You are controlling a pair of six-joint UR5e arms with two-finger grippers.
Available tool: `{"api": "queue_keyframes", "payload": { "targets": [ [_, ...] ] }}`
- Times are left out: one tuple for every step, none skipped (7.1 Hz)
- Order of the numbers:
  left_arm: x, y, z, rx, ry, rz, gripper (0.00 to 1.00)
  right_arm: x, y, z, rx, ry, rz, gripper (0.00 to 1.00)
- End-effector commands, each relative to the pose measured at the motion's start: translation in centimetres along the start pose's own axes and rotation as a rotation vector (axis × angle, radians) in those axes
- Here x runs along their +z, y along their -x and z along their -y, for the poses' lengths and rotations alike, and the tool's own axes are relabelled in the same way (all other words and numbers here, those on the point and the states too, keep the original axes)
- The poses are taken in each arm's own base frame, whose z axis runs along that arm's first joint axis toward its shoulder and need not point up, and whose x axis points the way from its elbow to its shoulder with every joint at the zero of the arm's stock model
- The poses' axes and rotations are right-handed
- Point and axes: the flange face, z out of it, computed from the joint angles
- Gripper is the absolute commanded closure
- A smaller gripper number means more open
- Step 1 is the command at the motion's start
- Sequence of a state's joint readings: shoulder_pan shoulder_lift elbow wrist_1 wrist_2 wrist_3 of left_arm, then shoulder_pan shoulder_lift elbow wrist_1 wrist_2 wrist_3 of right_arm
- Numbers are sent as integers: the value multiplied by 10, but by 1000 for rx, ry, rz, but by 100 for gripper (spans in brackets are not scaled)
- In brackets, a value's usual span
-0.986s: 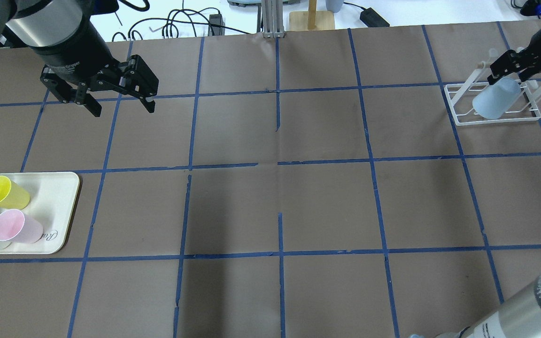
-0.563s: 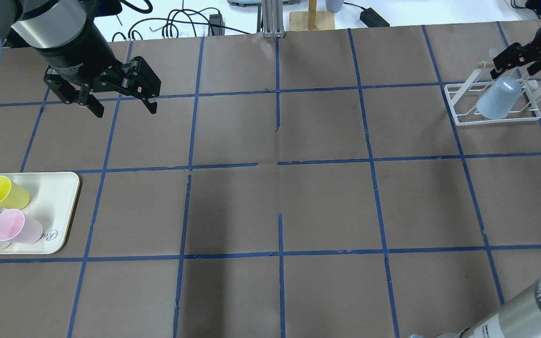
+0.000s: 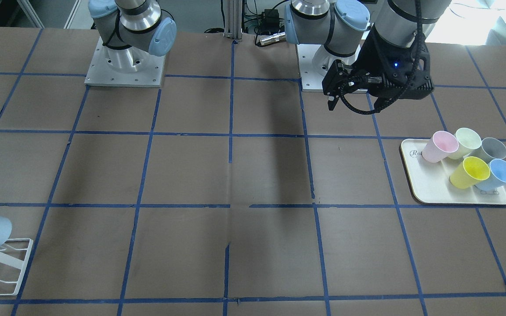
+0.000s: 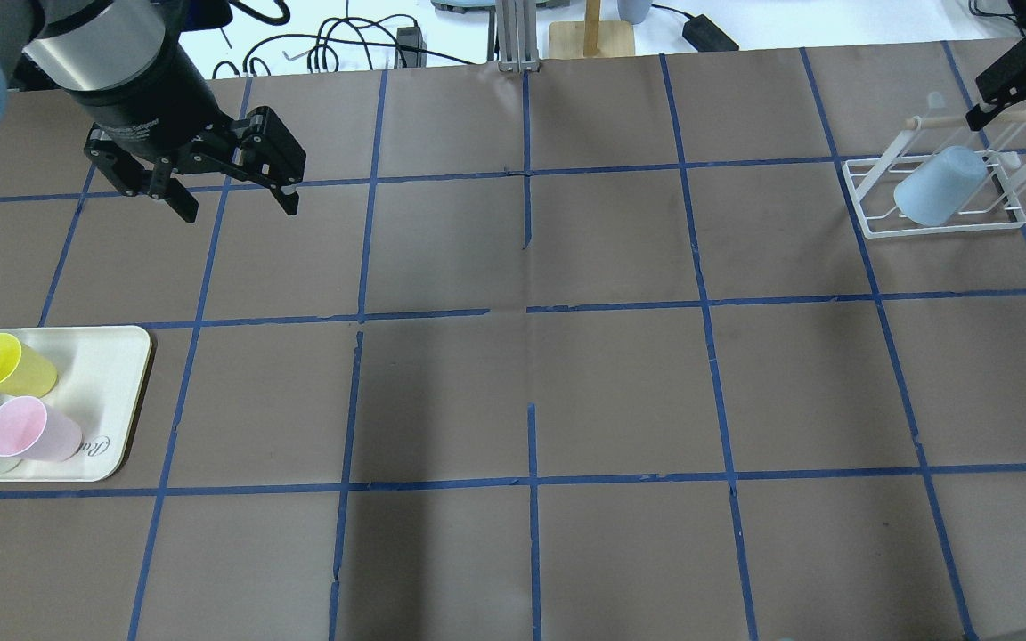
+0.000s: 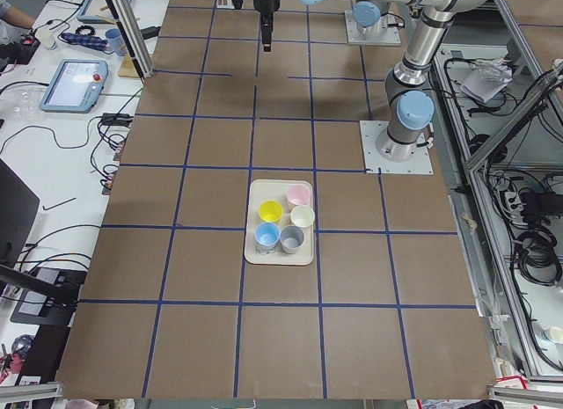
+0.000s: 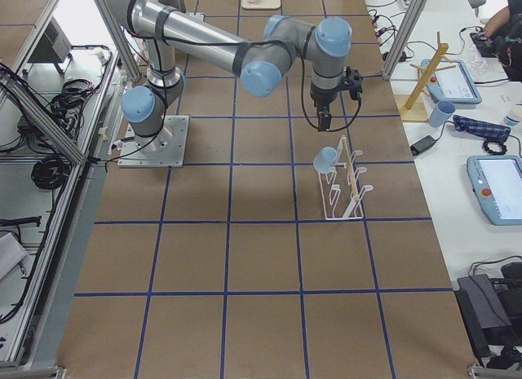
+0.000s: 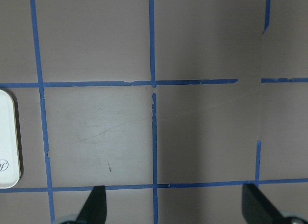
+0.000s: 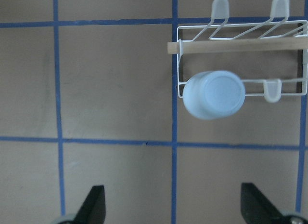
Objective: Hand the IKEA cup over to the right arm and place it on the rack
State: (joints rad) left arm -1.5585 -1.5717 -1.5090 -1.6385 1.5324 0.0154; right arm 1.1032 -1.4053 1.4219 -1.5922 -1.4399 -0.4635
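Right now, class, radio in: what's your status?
Left gripper open, empty. Right gripper open, above rack. IKEA cup inverted on rack, free of grippers.

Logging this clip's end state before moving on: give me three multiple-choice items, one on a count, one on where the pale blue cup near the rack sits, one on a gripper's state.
1. How many cups stand on the tray?
A. three
B. five
C. seven

2. Where is the IKEA cup?
A. upright on the tray
B. bottom up on the rack
C. lying on the table

3. The right gripper is:
A. shut on a cup
B. shut on nothing
C. open and empty

Answers:
1 B, the front view shows five on the tray.
2 B, the right wrist view shows its base facing up, at the rack's edge.
3 C, its fingers stand wide apart with nothing held between them.
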Motion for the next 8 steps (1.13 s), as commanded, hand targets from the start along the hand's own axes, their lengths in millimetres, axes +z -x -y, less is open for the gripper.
{"api": "queue_keyframes", "payload": {
  "targets": [
    [-1,0,0,2,-2,0,0,-47,91,-56,83,49,17,0],
    [-2,0,1,2,-4,0,0,-48,129,-81,54,54,5,0],
    [-6,2,0,3,-12,2,0,-29,156,-107,103,87,-4,0],
    [-3,2,0,2,-7,2,0,-18,182,-132,86,96,-9,0],
    [-4,3,0,3,-8,5,0,-13,195,-147,89,92,-46,0],
    [-4,2,0,3,-10,3,0,-13,210,-153,93,89,-55,0],
    [-4,2,0,2,-9,3,0,-9,231,-160,63,95,-94,0],
    [-4,2,0,2,-10,3,0,-12,237,-162,52,92,-117,0]
  ]
}}
